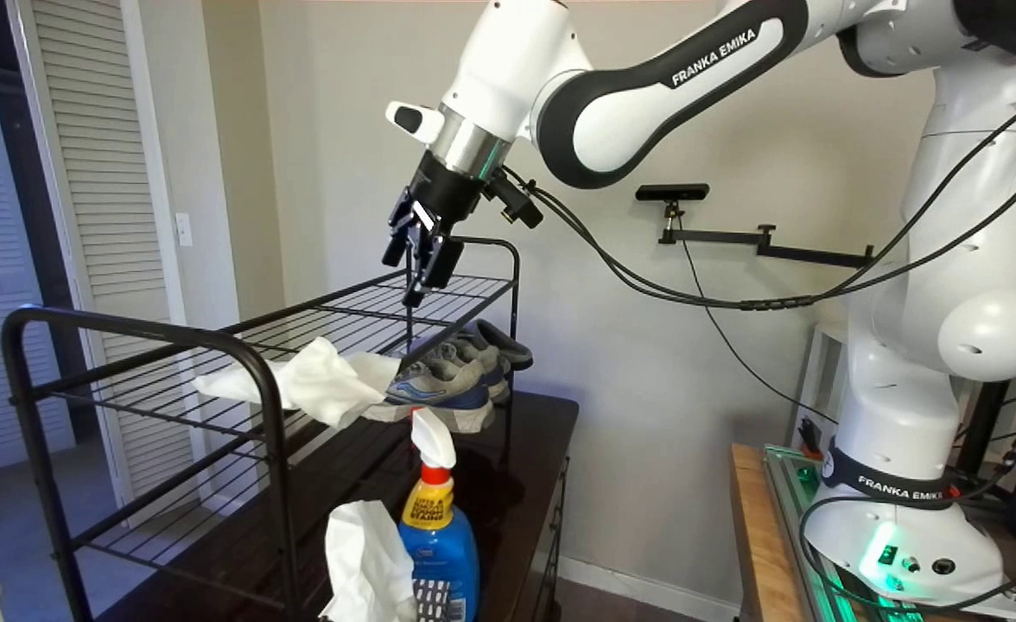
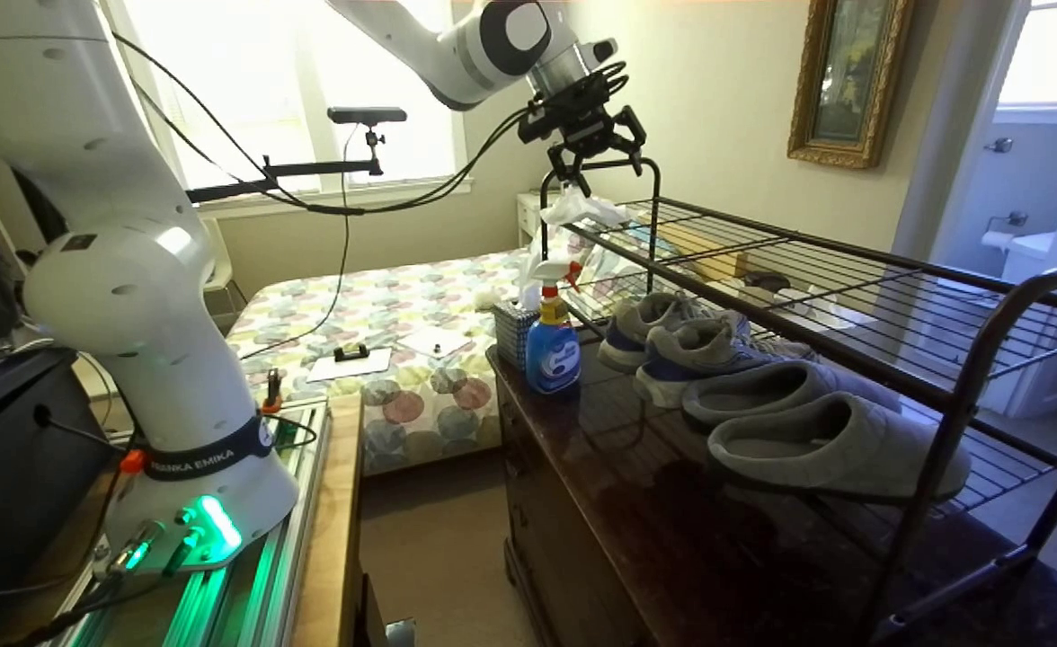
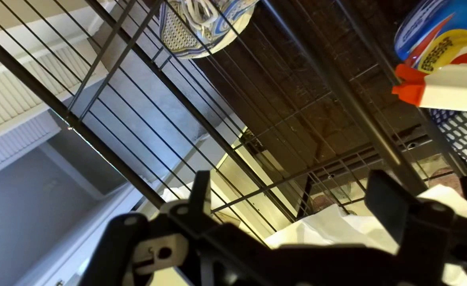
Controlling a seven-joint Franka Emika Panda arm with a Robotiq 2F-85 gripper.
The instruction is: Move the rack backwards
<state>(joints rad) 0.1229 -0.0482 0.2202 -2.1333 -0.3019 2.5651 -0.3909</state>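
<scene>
The rack is a black wire rack with hoop ends on a dark dresser. It shows in both exterior views (image 1: 318,300) (image 2: 762,314), and its slats and tubes fill much of the wrist view (image 3: 358,111). My gripper (image 1: 404,281) is open, pointing down above the rack's top shelf. In an exterior view the gripper (image 2: 612,180) appears near the hoop end beside the white cloth. In the wrist view its fingers (image 3: 288,178) are wide apart with nothing gripped. I cannot tell the exact height of the fingertips over the shelf.
A crumpled white cloth (image 1: 327,380) lies on the top shelf. Sneakers (image 2: 699,350) and slippers (image 2: 834,440) sit below that shelf. A blue spray bottle (image 1: 439,544) and a tissue box (image 2: 512,332) stand on the dresser (image 1: 542,423) beside the rack.
</scene>
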